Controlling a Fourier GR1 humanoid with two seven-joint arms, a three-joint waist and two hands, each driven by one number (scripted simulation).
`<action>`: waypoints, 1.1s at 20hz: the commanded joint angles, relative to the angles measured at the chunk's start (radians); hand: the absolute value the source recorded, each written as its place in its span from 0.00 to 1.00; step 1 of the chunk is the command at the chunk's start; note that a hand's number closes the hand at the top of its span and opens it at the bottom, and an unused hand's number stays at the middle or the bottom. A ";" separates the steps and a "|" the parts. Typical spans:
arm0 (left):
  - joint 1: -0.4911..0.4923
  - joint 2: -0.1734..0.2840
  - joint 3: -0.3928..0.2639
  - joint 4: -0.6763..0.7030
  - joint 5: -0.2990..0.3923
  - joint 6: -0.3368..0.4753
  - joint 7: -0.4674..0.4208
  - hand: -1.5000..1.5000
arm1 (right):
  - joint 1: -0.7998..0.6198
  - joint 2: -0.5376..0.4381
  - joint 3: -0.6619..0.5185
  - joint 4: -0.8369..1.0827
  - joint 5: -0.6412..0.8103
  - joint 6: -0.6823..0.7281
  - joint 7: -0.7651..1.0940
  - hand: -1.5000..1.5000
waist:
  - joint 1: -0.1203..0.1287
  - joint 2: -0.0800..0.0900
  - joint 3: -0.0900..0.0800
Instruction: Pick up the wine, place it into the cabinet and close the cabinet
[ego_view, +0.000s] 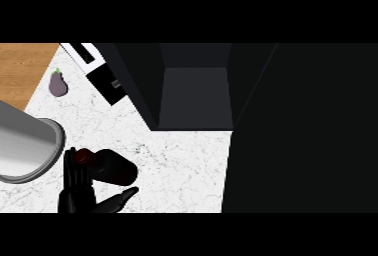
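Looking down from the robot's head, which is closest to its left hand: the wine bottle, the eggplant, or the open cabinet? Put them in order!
From the left hand:
1. Wine bottle, right beside the fingers on the counter.
2. Open cabinet, up and to the right.
3. Eggplant, far up near the wooden board at the top left.

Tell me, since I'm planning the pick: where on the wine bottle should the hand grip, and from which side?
Probably the wide body. The wine bottle stands upright on the counter, its neck pointing upward. The left hand is open just below it in the view, fingers straight beside the neck, thumb under the body, so coming from that lower side and wrapping the body looks easiest.
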 joint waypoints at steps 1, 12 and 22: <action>-0.051 -0.029 0.031 0.102 -0.003 -0.019 -0.053 0.00 | 0.033 -0.021 -0.035 -0.165 -0.083 0.009 0.077 0.00 | -0.002 0.000 0.000; -0.103 -0.018 0.095 0.236 0.034 -0.139 -0.090 0.00 | -0.063 -0.020 -0.046 -0.168 -0.062 -0.022 0.154 0.00 | -0.001 0.000 0.000; -0.157 -0.048 0.122 0.280 0.052 -0.184 -0.118 0.00 | -0.036 -0.024 -0.133 -0.134 -0.143 0.013 0.109 0.00 | 0.000 0.000 0.000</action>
